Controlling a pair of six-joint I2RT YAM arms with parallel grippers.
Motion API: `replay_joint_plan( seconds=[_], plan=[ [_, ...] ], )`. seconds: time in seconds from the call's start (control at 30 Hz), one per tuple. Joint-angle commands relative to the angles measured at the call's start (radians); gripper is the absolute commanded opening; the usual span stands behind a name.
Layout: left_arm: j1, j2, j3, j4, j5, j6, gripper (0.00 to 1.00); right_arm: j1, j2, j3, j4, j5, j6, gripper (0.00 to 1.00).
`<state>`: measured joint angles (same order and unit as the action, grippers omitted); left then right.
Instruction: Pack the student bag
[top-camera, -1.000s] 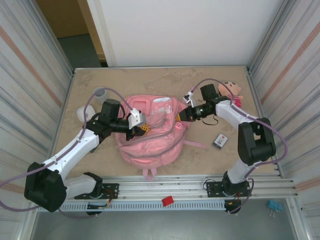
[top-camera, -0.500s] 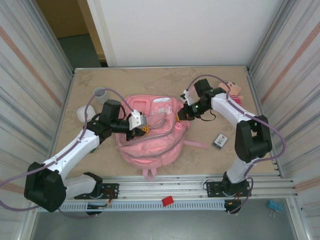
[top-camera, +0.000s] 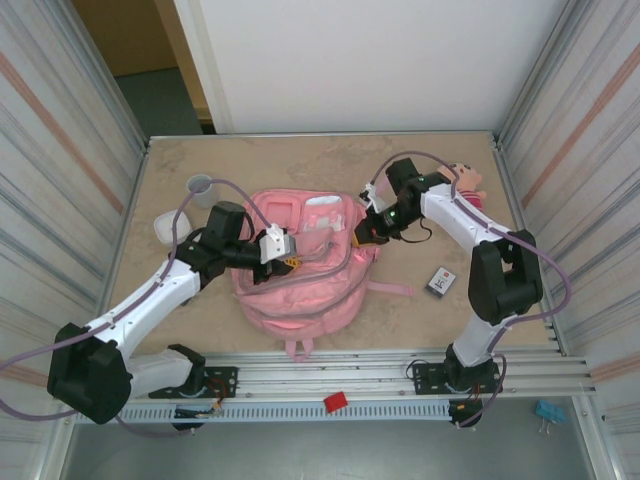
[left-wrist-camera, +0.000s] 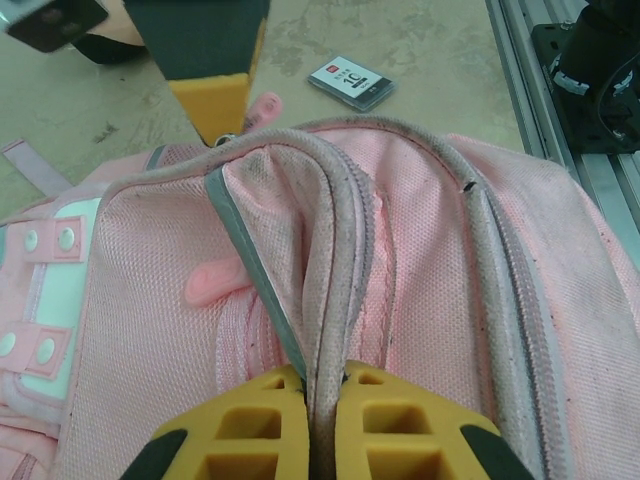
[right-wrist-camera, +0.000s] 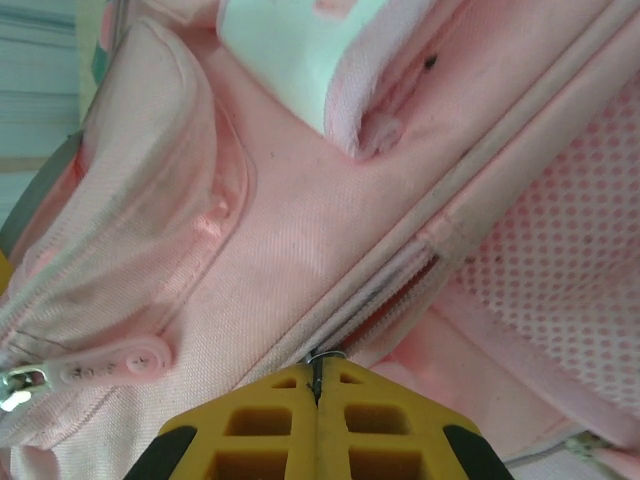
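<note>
The student bag (top-camera: 300, 290) is laid flat at the middle of the table (top-camera: 250, 160), between the 2 arms, with its pale-stripped front pockets turned up toward the far side.

The left gripper (top-camera: 285, 252) is set on the left half of the bag. In the left wrist view its fingers (left-wrist-camera: 250, 420) are seen closed down narrow on a raised ridge of grey-edged piping, and the fabric is drawn up into a fold by that pinch. The hold is judged to be an anchor, so that the soft bag is not dragged across the table when its zip is pulled.

The right gripper (top-camera: 358, 232) is placed at the far right edge of the bag, beside a mesh panel (right-wrist-camera: 560, 270). Its fingers are pressed together with a small metal part of the zip (right-wrist-camera: 322, 356) nipped at their tips, seemingly the slider's pull. This grip is judged to serve the opening of the main compartment, since nothing can be packed until that is done. How far the zip is parted cannot be told.

A plush doll (top-camera: 465, 182) at the far right, a small card (top-camera: 440, 281) right of the bag and a grey cup (top-camera: 200, 186) at the far left are lying outside the bag, presumably to be packed.
</note>
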<state>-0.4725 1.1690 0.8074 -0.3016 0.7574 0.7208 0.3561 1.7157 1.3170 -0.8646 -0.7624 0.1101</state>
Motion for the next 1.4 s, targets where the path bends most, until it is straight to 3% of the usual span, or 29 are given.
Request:
replay_joint_plan(
  seconds=[0.0, 0.3, 0.57, 0.93, 1.07, 1.37],
  plan=[
    [0.005, -0.006, 0.009, 0.105, -0.008, -0.008, 0.03, 0.01, -0.055, -0.081, 0.076, -0.139, 0.058, 0.07],
    [0.009, -0.04, -0.005, 0.132, 0.013, -0.025, 0.03, 0.004, -0.077, -0.194, 0.221, -0.198, 0.104, 0.23],
    [0.009, -0.044, -0.008, 0.143, 0.013, -0.032, 0.03, -0.013, -0.119, -0.245, 0.226, -0.156, 0.105, 0.25],
    [0.009, -0.054, -0.019, 0.173, -0.003, -0.054, 0.03, -0.016, -0.158, -0.309, 0.284, -0.192, 0.127, 0.14],
    [0.009, -0.054, -0.019, 0.173, -0.012, -0.056, 0.03, -0.02, -0.179, -0.335, 0.324, -0.192, 0.155, 0.05],
    [-0.025, -0.027, -0.001, 0.153, -0.194, -0.067, 0.03, 0.009, -0.364, -0.36, 0.352, -0.187, 0.238, 0.0]
  ],
)
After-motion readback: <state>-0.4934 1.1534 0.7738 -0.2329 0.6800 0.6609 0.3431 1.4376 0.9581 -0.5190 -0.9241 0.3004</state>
